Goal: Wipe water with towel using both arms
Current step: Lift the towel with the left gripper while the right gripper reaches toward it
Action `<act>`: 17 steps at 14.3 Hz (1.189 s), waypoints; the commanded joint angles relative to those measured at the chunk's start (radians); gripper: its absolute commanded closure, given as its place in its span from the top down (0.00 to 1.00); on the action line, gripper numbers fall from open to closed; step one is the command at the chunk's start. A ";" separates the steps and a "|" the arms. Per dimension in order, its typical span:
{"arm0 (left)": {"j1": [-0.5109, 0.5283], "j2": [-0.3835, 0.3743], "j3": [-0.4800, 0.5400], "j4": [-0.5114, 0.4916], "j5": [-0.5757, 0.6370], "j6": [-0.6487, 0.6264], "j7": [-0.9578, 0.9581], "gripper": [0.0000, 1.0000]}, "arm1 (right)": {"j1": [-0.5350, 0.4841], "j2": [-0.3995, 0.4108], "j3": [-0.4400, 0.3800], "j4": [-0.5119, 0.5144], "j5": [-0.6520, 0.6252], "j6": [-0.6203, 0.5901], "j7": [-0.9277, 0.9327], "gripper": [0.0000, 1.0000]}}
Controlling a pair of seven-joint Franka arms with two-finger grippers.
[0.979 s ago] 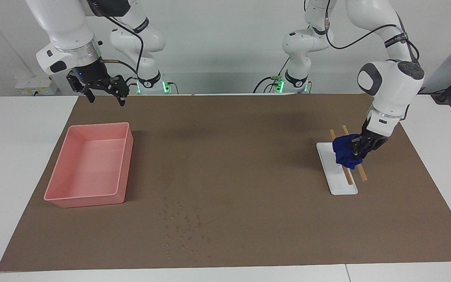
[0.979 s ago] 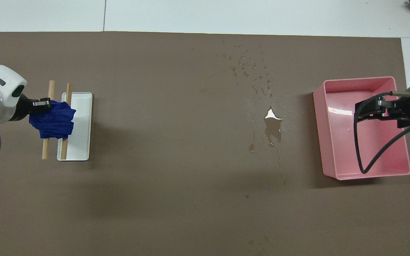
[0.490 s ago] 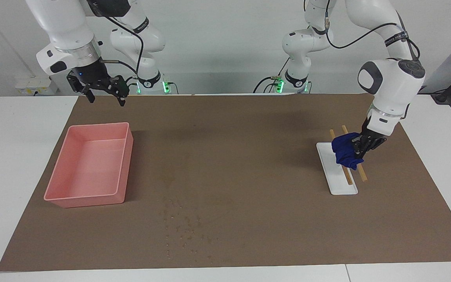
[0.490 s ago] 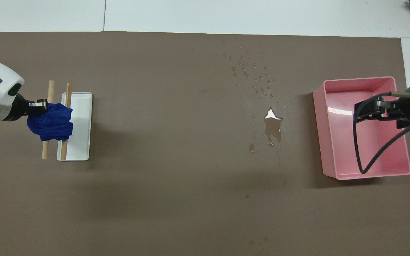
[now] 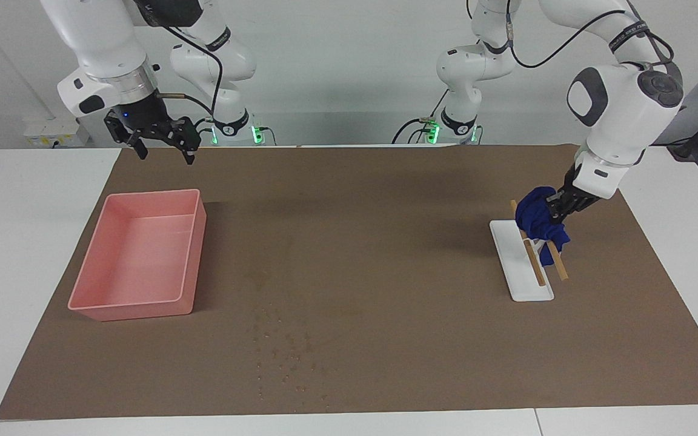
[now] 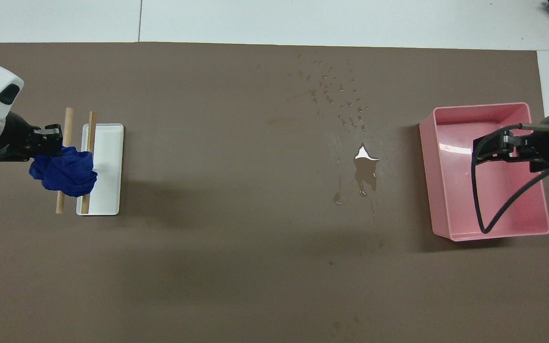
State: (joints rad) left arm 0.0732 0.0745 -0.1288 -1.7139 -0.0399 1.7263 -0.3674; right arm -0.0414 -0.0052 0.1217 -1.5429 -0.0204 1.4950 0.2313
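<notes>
The blue towel point(image 5: 537, 221) hangs bunched from my left gripper point(image 5: 558, 206), which is shut on it and holds it just above two wooden sticks point(image 5: 561, 269) and a white tray point(image 5: 515, 266). In the overhead view the towel point(image 6: 65, 171) droops from the left gripper point(image 6: 51, 143) over the sticks point(image 6: 68, 119). The water is a scatter of droplets point(image 5: 282, 348) toward the mat's edge farthest from the robots, with a small puddle point(image 6: 364, 166) and droplets point(image 6: 336, 100) showing from overhead. My right gripper point(image 5: 165, 156) waits open and empty, raised over the pink tray's middle.
The empty pink tray point(image 5: 137, 309) stands toward the right arm's end of the brown mat point(image 5: 385, 242). The white tray point(image 6: 110, 143) and sticks lie toward the left arm's end. The water lies between them, closer to the pink tray point(image 6: 489, 105).
My left gripper has risen with the towel, lifting it up off the sticks and white tray. The right arm has not moved.
</notes>
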 commanded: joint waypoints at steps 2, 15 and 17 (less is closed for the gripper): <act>-0.039 0.030 0.009 0.059 -0.174 -0.071 -0.421 0.00 | 0.000 -0.024 0.007 -0.022 0.020 0.007 -0.001 1.00; -0.150 0.008 0.005 0.037 -0.726 0.252 -1.438 0.00 | 0.138 0.039 0.101 -0.017 0.347 0.354 0.898 0.99; -0.206 -0.005 0.005 0.039 -0.726 0.295 -1.437 0.00 | 0.162 0.057 0.101 -0.016 0.410 0.422 0.977 0.98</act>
State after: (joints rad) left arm -0.0737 0.0908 -0.1363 -1.6825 -0.7418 1.9765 -1.7638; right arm 0.1159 0.0361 0.2209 -1.5528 0.3261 1.8577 1.1266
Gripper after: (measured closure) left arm 0.903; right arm 0.018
